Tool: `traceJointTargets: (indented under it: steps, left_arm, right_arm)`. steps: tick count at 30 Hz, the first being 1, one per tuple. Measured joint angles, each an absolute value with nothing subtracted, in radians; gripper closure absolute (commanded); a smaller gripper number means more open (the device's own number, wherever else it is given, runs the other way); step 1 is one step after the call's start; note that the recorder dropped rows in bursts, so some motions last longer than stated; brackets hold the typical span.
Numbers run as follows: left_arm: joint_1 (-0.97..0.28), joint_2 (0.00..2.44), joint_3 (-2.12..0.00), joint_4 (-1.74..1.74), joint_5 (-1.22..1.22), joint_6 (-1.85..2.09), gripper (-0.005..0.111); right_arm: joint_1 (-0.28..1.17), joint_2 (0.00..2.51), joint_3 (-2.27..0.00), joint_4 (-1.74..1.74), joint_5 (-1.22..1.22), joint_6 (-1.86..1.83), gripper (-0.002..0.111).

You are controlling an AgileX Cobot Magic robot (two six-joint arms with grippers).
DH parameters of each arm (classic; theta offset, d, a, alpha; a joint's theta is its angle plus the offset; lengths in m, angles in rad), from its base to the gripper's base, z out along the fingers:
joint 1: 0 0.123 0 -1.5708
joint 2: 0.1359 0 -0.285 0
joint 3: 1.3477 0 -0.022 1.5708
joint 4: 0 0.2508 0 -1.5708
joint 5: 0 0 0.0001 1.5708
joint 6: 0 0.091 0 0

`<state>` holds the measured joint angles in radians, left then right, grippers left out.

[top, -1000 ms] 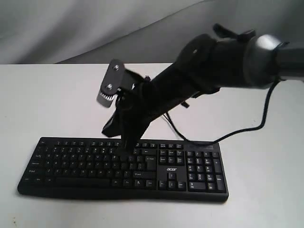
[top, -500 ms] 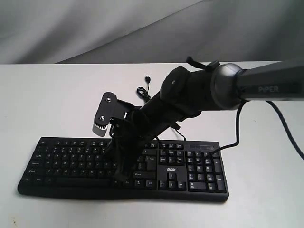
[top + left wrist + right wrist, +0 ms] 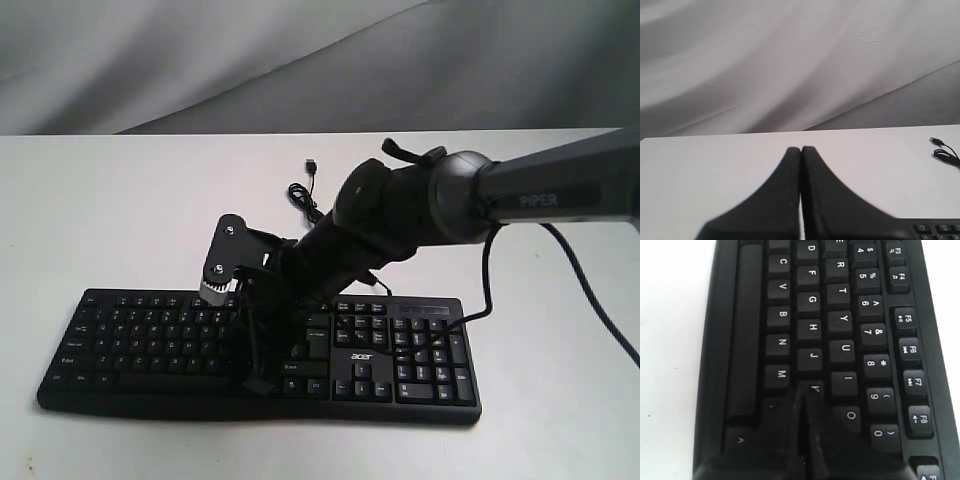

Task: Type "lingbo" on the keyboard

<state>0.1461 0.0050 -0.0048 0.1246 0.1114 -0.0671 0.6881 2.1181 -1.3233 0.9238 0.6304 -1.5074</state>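
Left gripper (image 3: 801,150): my jaws pressed together, clear of the keys.
Keyboard (image 3: 150,340): flat on the table (image 3: 100,200), near side; rigid, light, may skid. I'd tap from above, not grasp.
Right gripper (image 3: 801,392): jaws closed, tip seemingly at the K key (image 3: 816,388).

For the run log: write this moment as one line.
task: type "lingbo" | right end effector: shut, tip by K key on keyboard, contact unclear | left end effector: shut, not on keyboard

Keyboard (image 3: 150,345): matt black plastic. Tabletop (image 3: 110,210): smooth, matt white. Backdrop (image 3: 200,60): grey cloth, soft folds. Arm link (image 3: 560,185): smooth satin grey.
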Motion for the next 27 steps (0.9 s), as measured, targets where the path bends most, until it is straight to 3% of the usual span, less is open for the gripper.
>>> traceJointTargets:
  steps: [27]
  left_arm:
    - [0.146,0.005,-0.005,0.125,0.111,-0.067,0.106]
  right_arm:
    - [0.688,2.135,-1.323,0.922,0.599,-1.511,0.108]
